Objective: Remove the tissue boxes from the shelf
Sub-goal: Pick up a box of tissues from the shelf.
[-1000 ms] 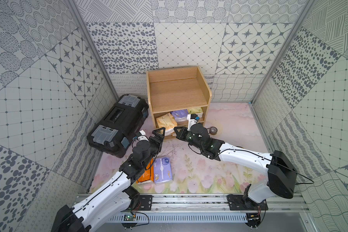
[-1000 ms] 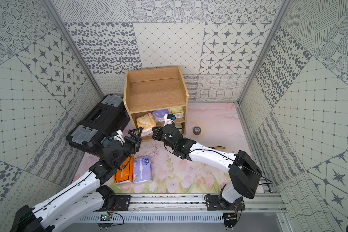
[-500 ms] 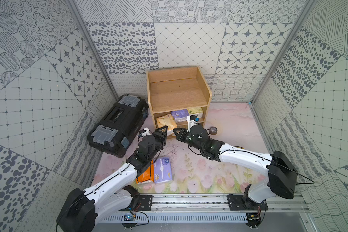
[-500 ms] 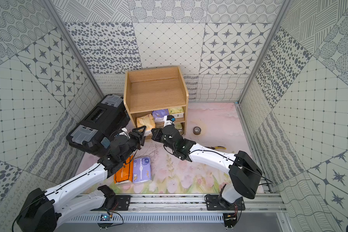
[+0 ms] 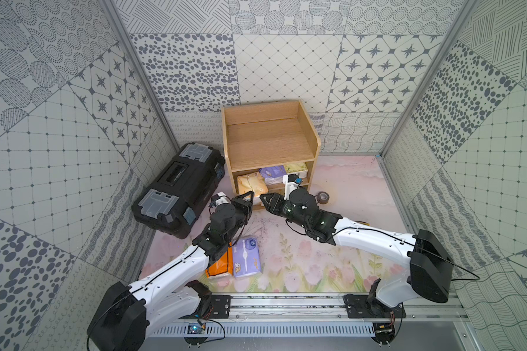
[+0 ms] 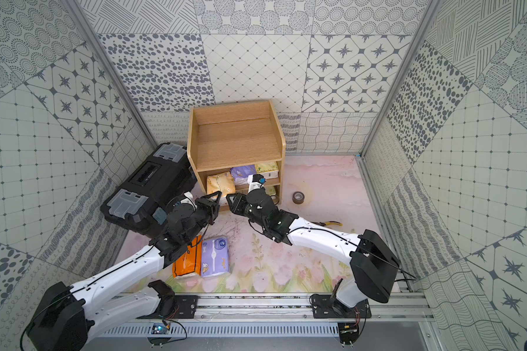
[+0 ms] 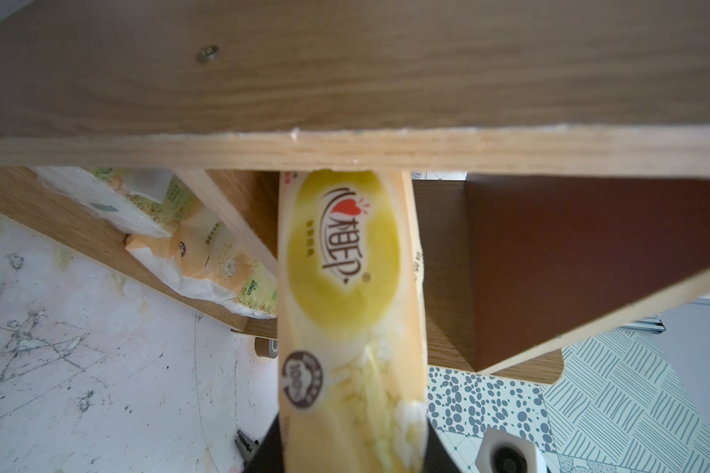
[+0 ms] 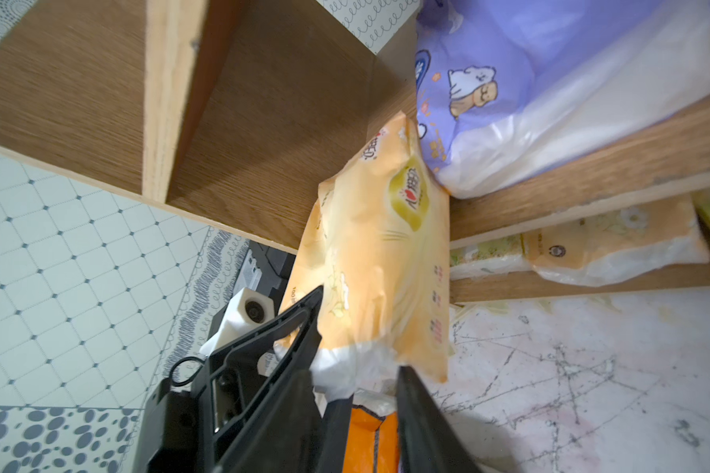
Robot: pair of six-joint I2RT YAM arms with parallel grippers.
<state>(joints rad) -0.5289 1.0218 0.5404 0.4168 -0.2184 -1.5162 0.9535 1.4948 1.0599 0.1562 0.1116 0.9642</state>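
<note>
In both top views the left gripper (image 5: 249,197) and right gripper (image 5: 263,200) meet at the front of the shelf (image 5: 268,142), but the jaws are hard to read there. The left wrist view shows the peach-yellow pack (image 7: 345,286), sticking out of the shelf, clamped between the left jaws. The right wrist view shows the right fingers (image 8: 419,422) apart at the pack's end. A second ago the left jaws stood wide and the right ones were closed.

The setting is presenting as a robotics laboratory test cell. Patterned wall panels (image 5: 286,67) are enclosing the cell at 9, 12 and 3 o'clock. An aluminium rail (image 5: 286,305) at 6 o'clock is carrying two robot arms (image 5: 171,270). A printed floral mat (image 5: 301,261) is lying under a prop shelf (image 5: 268,142).
</note>
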